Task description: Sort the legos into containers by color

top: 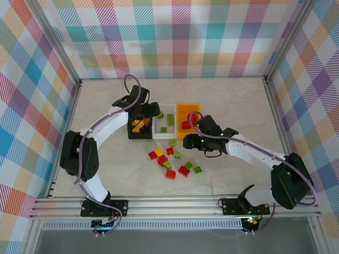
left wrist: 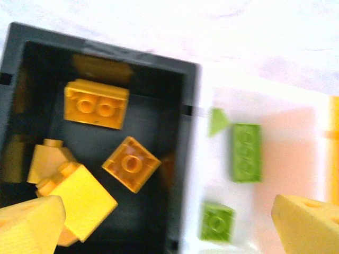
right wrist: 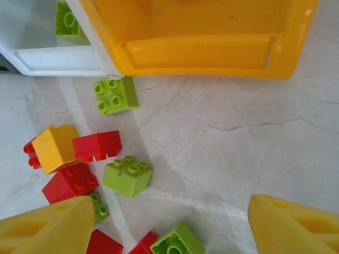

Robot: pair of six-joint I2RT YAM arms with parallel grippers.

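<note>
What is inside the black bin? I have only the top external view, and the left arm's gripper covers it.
Observer: The left wrist view shows at least four yellow-orange bricks in the black bin, with no red or green among them.
Operator: Is the left gripper carrying one?
Observer: No. The left gripper is open above that bin, holding nothing.
Operator: And the right one?
Observer: The right gripper is open and empty too, over loose bricks on the table in front of the orange bin.
</note>
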